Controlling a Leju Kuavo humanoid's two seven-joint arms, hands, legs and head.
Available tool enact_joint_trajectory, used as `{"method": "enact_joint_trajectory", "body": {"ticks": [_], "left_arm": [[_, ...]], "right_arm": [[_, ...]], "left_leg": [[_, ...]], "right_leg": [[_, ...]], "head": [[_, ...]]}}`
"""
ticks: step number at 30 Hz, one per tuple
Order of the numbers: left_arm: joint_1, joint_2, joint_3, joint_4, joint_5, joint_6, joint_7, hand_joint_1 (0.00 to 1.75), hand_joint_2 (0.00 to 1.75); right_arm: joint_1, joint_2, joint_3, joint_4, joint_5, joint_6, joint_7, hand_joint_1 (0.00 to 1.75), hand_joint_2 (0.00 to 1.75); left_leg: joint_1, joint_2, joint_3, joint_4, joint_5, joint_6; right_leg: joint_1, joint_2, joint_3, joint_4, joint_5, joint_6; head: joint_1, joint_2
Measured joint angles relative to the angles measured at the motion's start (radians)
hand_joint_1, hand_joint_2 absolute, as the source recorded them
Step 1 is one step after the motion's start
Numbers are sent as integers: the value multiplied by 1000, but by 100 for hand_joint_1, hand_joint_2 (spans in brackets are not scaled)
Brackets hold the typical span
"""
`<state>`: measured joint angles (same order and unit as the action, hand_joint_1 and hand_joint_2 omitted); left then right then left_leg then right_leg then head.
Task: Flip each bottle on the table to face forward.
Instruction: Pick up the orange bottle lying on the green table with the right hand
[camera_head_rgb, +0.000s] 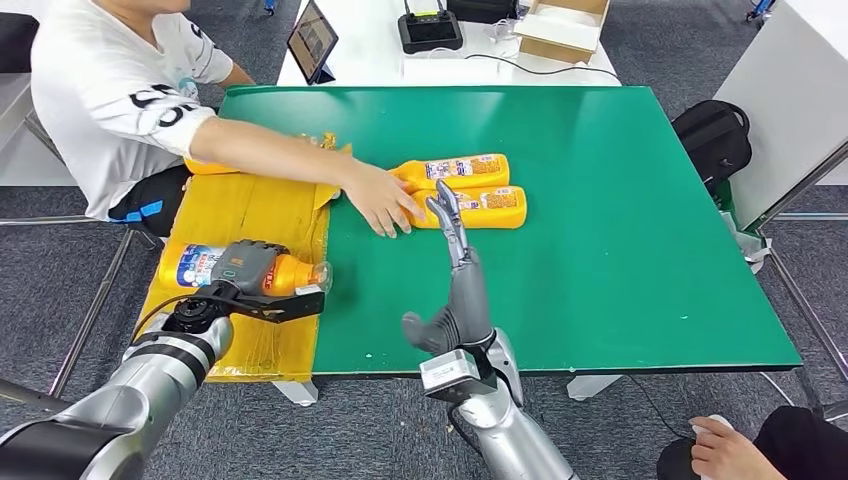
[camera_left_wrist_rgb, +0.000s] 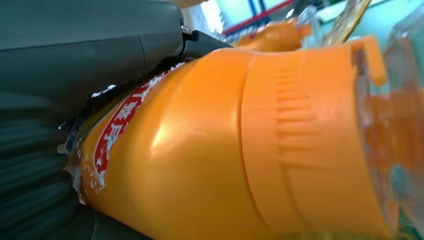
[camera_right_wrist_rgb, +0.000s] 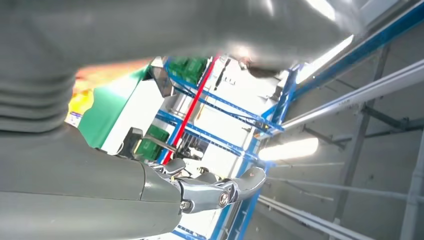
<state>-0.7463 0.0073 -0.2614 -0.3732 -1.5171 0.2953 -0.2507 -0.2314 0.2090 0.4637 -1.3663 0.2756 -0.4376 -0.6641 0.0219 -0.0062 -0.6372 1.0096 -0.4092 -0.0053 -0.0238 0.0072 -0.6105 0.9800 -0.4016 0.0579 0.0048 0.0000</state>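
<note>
The left robot hand (camera_head_rgb: 245, 272) squeezed an orange bottle (camera_head_rgb: 283, 274); the right robot hand (camera_head_rgb: 452, 275), fingers spread, might bump the person's hand (camera_head_rgb: 381, 200) just ahead.

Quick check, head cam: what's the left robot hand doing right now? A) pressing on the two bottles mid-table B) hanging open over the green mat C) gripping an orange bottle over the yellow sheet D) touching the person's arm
C: the left robot hand is wrapped around an orange bottle over the yellow sheet, and the left wrist view shows that bottle close against the hand.
</note>
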Motion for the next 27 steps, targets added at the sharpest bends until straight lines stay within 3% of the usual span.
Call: {"method": "enact_joint_trajectory", "body": {"ticks": [3, 7, 19, 27], "left_arm": [[-5, 4, 8, 9, 31, -41, 4, 175, 175], [-8, 6, 15, 17, 38, -47, 24, 6, 175], [-8, 5, 58, 21, 99, -29, 57, 0, 175], [-7, -7, 138, 20, 252, -97, -67, 0, 175]], "right_arm": [[3, 1, 0, 10, 5, 13, 0, 0, 175], [5, 2, 0, 21, 9, 23, 0, 0, 175], [10, 9, -2, 48, 12, 71, 5, 0, 175], [10, 11, -3, 66, 17, 92, 7, 0, 175]], "left_leg": [[0, 0, 0, 0, 0, 0], [0, 0, 1, 0, 0, 0], [0, 0, 1, 0, 0, 0], [0, -1, 2, 0, 0, 0]], "right_leg": [[0, 0, 0, 0, 0, 0], [0, 0, 1, 0, 0, 0], [0, 0, 1, 0, 0, 0], [0, 0, 2, 0, 0, 0]], "head": [[0, 0], [0, 0], [0, 0], [0, 0]]}}
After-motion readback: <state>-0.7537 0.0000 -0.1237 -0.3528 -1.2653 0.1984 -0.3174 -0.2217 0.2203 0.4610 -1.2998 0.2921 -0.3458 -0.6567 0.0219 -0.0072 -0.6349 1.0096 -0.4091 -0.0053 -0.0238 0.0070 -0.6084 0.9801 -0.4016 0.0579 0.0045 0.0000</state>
